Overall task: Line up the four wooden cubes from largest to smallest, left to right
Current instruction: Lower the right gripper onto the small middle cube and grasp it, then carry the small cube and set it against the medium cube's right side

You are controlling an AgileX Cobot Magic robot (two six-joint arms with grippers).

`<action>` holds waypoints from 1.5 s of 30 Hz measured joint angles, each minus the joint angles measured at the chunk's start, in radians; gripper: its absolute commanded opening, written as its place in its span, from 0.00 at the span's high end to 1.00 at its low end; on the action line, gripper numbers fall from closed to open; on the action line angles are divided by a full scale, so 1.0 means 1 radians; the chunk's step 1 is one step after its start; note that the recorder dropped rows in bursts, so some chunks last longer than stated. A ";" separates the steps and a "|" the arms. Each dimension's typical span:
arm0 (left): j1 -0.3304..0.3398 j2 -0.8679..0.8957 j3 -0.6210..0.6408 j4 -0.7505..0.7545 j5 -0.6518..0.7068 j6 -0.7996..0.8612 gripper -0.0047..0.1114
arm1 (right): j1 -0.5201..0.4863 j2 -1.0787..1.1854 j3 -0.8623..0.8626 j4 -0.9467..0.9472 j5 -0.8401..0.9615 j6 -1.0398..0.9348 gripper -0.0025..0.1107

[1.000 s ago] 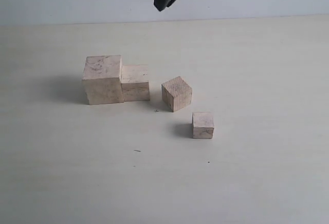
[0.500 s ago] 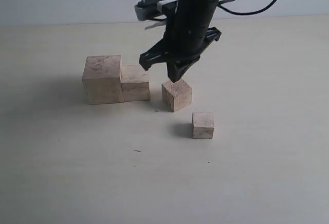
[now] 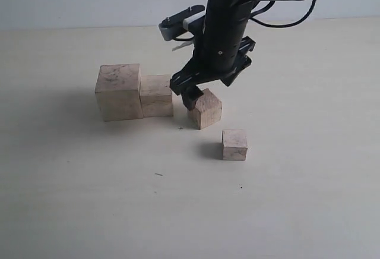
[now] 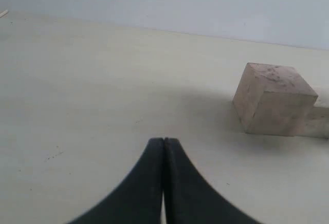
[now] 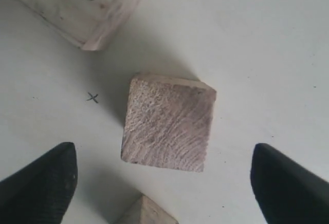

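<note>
Four pale wooden cubes sit on the table. The largest cube (image 3: 119,91) touches the second cube (image 3: 157,95) on its right. The third cube (image 3: 208,114) stands apart, turned at an angle, and the smallest cube (image 3: 234,145) lies nearer the front. My right gripper (image 3: 200,92) is open just above the third cube (image 5: 168,124), one finger (image 5: 43,183) on either side and neither touching it. My left gripper (image 4: 164,142) is shut and empty, well above the table, with the largest cube (image 4: 275,98) ahead of it. It does not show in the exterior view.
A corner of the second cube (image 5: 77,8) and a corner of the smallest cube (image 5: 146,212) lie close to the right gripper's fingers. A small dark mark (image 5: 92,97) is on the table (image 3: 297,199) beside the third cube.
My right arm came down from the top of the view to the third cube, its open fingers now level with the cube's top. No cube has moved.
</note>
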 measured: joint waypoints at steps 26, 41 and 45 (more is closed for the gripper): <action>0.000 0.000 0.000 0.000 0.000 0.000 0.96 | -0.004 0.087 0.003 -0.013 -0.022 -0.129 0.98; 0.000 0.000 0.000 0.000 0.000 0.000 0.96 | -0.178 0.092 0.003 0.007 -0.192 -0.673 0.98; 0.000 0.000 0.000 0.000 0.000 0.000 0.96 | -0.179 0.092 0.003 0.076 -0.193 -0.997 0.98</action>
